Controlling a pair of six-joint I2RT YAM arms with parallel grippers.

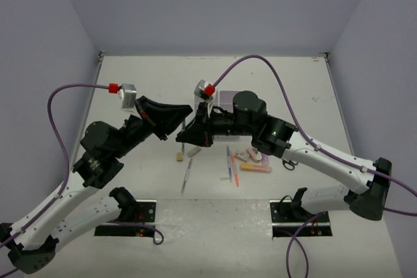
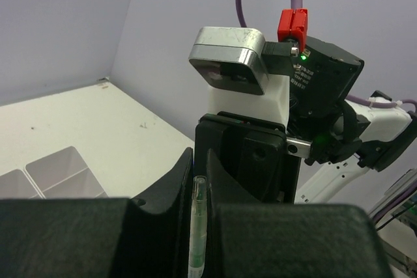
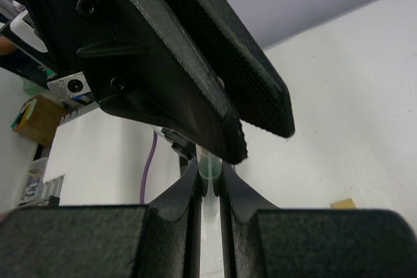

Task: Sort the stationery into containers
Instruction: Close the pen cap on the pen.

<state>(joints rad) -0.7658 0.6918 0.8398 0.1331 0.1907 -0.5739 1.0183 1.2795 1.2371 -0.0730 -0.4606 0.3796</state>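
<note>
Above the table [image 1: 150,76], my left gripper [image 2: 199,164] and right gripper [image 3: 208,175] meet tip to tip. Both are closed on one thin greenish pen [image 2: 197,226], held between them.

Bright, even light; soft shadows; foregrounds blurred.

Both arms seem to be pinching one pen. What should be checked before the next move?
1. Grip of left fingers on pen: ok, shut on it.
2. Grip of right fingers on the same pen: ok, shut on it.
3. Sight of organizer: ok.
4. Which compartment the pen belongs in: cannot tell.
5. Other stationery sorted: not ok, orange marker lies loose.
</note>
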